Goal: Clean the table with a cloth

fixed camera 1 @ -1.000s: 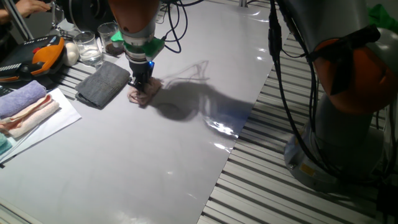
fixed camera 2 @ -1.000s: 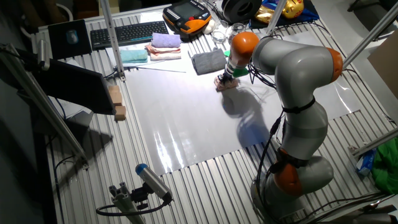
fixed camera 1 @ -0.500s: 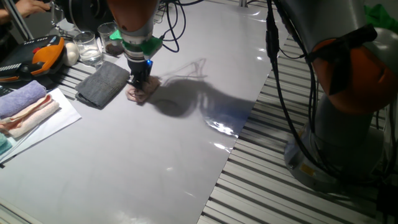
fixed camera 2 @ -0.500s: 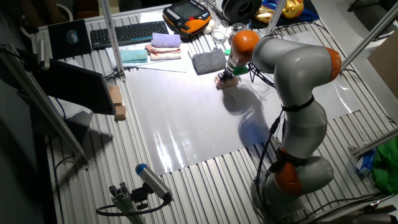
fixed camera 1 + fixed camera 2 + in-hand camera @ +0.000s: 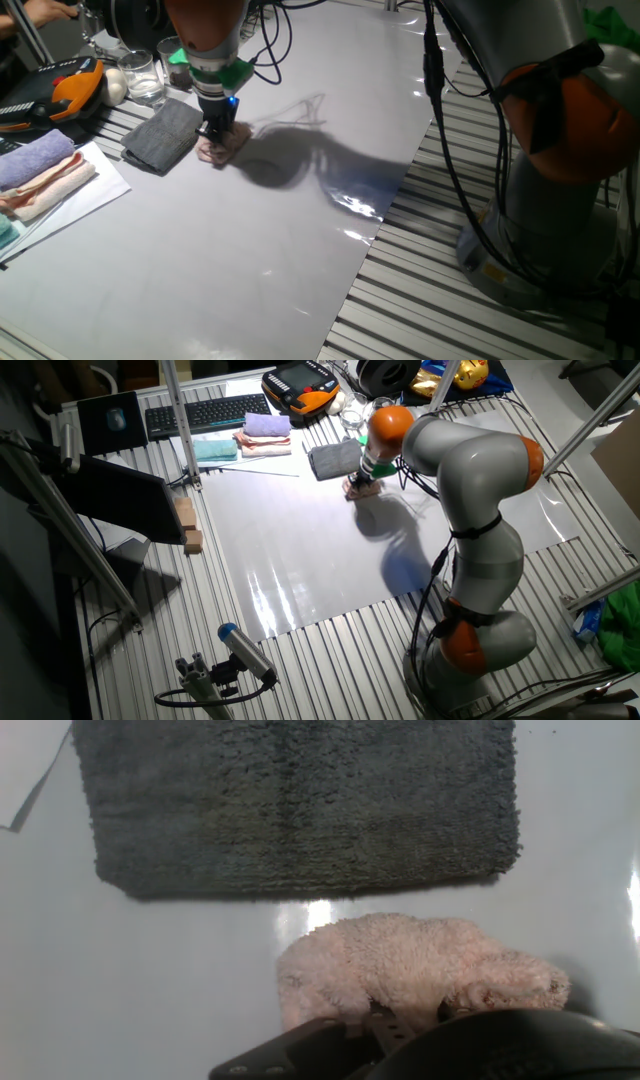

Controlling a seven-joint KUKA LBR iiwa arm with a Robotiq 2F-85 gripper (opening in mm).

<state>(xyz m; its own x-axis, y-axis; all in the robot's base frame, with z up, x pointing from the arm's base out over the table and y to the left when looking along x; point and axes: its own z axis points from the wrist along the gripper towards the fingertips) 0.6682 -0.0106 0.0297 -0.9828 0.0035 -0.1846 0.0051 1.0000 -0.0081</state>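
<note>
The pincer (image 5: 216, 134) clenches the bunched pink cloth (image 5: 400, 970), pressing it flat against the desk (image 5: 300, 240) to wipe, just beside the grey cloth (image 5: 300, 800).

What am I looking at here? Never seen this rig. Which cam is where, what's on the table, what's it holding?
It is a single robot arm, grey with orange joints, standing on a table covered by a pale glossy sheet. Two pictures come from fixed cameras looking at the table from different sides. The third comes from a camera on the hand, looking down along its fingers.

The hand is shut on a small pink cloth and holds it down against the sheet. Right beside it, not quite touching, lies a dark grey cloth.

Along the table's edge are folded lavender and peach towels, drinking glasses, an orange and black handheld controller and a keyboard.
</note>
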